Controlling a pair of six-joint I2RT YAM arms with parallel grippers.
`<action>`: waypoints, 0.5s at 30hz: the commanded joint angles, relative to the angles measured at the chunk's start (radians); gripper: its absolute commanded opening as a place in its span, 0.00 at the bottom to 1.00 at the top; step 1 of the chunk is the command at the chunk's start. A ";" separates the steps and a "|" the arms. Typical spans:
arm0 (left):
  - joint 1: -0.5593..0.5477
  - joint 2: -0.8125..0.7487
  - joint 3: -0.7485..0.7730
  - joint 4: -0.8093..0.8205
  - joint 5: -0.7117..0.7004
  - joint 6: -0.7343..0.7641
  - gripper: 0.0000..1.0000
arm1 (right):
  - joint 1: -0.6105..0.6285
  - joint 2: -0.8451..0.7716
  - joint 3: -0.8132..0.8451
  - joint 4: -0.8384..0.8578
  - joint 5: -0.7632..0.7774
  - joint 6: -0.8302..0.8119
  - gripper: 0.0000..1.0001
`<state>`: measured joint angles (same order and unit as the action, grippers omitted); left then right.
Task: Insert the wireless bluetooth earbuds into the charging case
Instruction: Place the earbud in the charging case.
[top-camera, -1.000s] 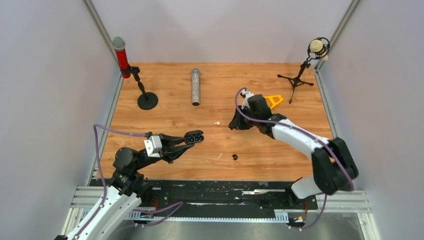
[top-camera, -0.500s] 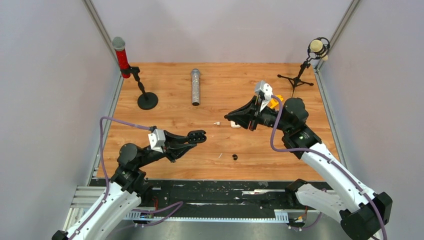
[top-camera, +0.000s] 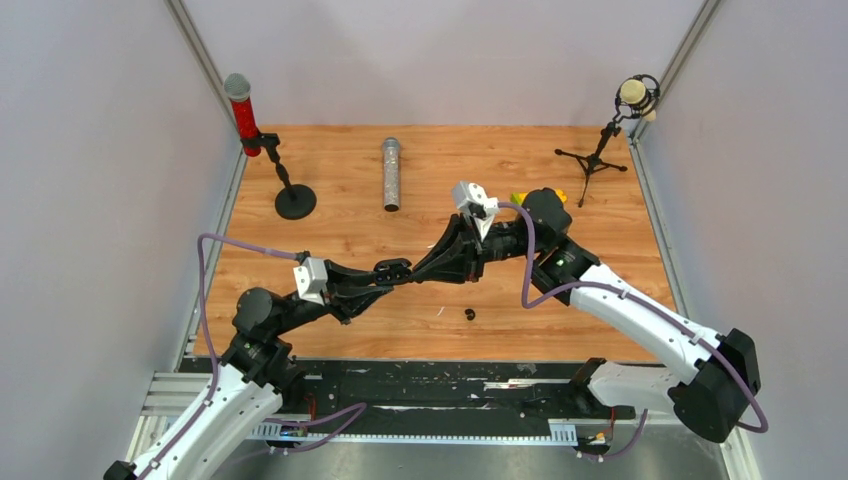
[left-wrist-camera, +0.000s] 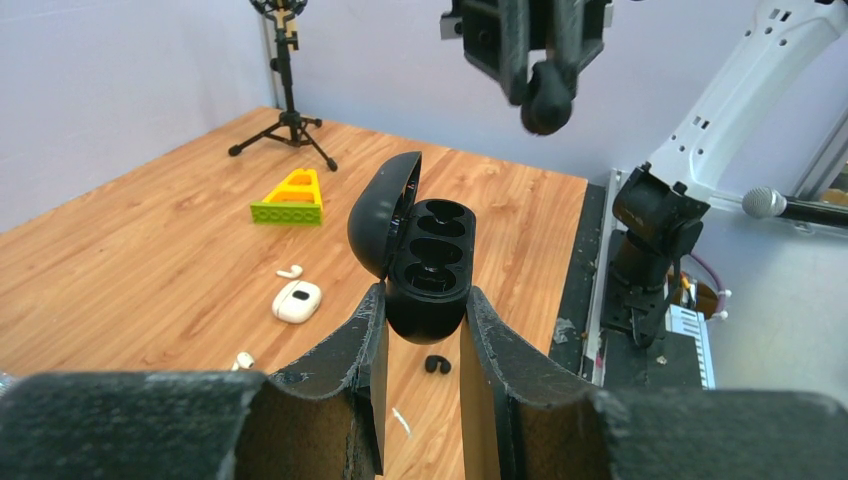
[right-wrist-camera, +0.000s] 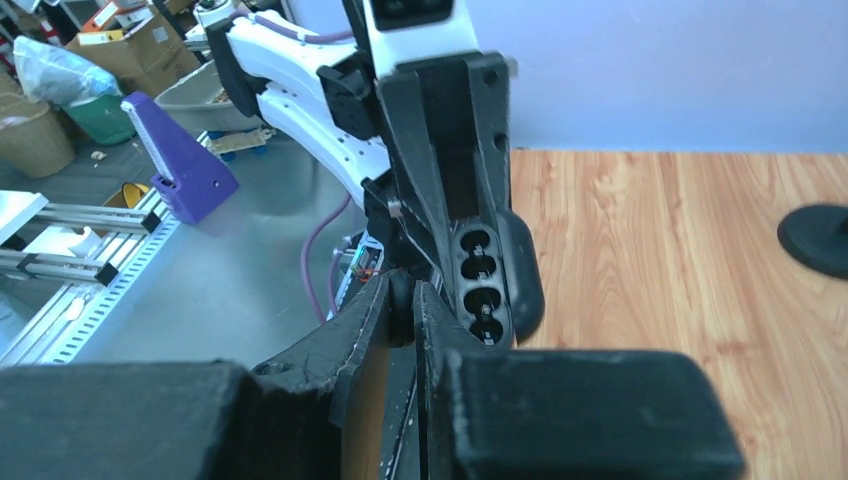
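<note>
My left gripper (left-wrist-camera: 420, 300) is shut on the lower end of a black charging case (left-wrist-camera: 428, 262), held above the table with its lid swung open. The case wells (right-wrist-camera: 480, 285) look empty. My right gripper (right-wrist-camera: 402, 292) is shut on a rounded black earbud (left-wrist-camera: 547, 98), hanging just above and beside the open case. In the top view the two gripper tips (top-camera: 412, 271) nearly meet. Another black earbud (left-wrist-camera: 435, 364) lies on the wood. Two white earbuds (left-wrist-camera: 290, 271) (left-wrist-camera: 243, 359) lie either side of a white case (left-wrist-camera: 297, 301).
A yellow-green brick ramp (left-wrist-camera: 290, 197) and a small tripod mic stand (top-camera: 598, 150) stand at the back right. A silver microphone (top-camera: 390, 173) lies mid-back, with a red microphone on a round base (top-camera: 294, 200) at the back left. A thin white sliver (top-camera: 440, 311) lies near the loose black earbud.
My right arm has lifted from the table by the white case and swung left, carrying the black earbud to the open case. The left gripper has barely moved.
</note>
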<state>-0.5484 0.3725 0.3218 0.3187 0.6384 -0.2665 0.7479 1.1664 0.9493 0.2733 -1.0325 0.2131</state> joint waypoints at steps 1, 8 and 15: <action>0.004 -0.009 0.003 0.039 -0.008 -0.013 0.00 | 0.048 0.027 0.079 0.090 -0.031 -0.031 0.00; 0.004 -0.010 0.002 0.042 -0.007 -0.014 0.00 | 0.069 0.087 0.116 0.055 0.037 -0.104 0.00; 0.004 -0.012 0.002 0.041 -0.012 -0.011 0.00 | 0.099 0.131 0.144 0.031 0.083 -0.159 0.00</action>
<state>-0.5484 0.3721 0.3218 0.3191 0.6380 -0.2680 0.8257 1.2793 1.0336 0.3004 -0.9760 0.1200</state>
